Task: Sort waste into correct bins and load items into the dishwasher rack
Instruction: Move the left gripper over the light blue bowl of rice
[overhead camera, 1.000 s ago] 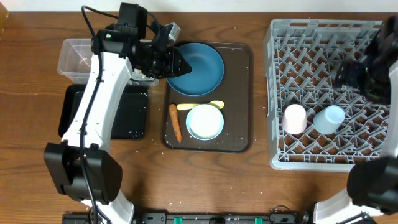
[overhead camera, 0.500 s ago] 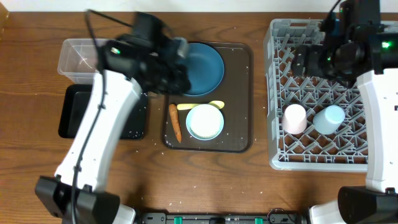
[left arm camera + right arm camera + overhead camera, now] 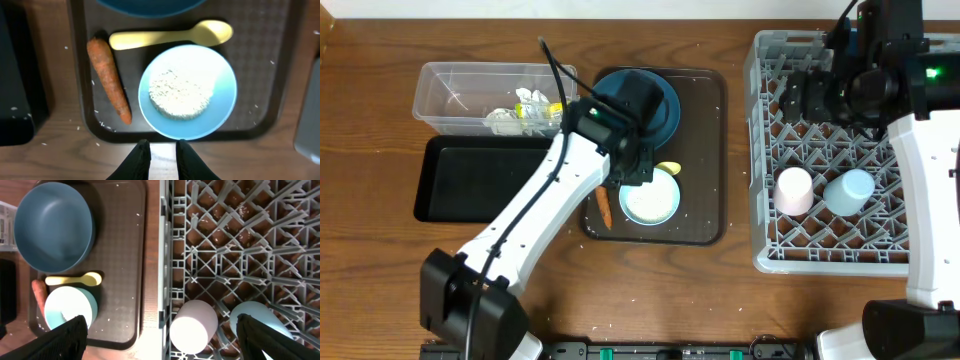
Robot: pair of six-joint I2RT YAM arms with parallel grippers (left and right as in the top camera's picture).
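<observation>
Swung off clear tub, left gripper barely parted, empty, above rice bowl. Shift onto carrot, widen, pinch mid-length.

Your overhead camera looks straight down on the whole wooden table from well above. Your left wrist camera also faces straight down, close over the near edge of the dark brown serving tray, with the light blue bowl mid-frame. Your right wrist camera sits higher, looking down across that tray and the left part of the grey lattice dishwasher rack. All three views share the bowl and the pale yellow plastic spoon.
</observation>
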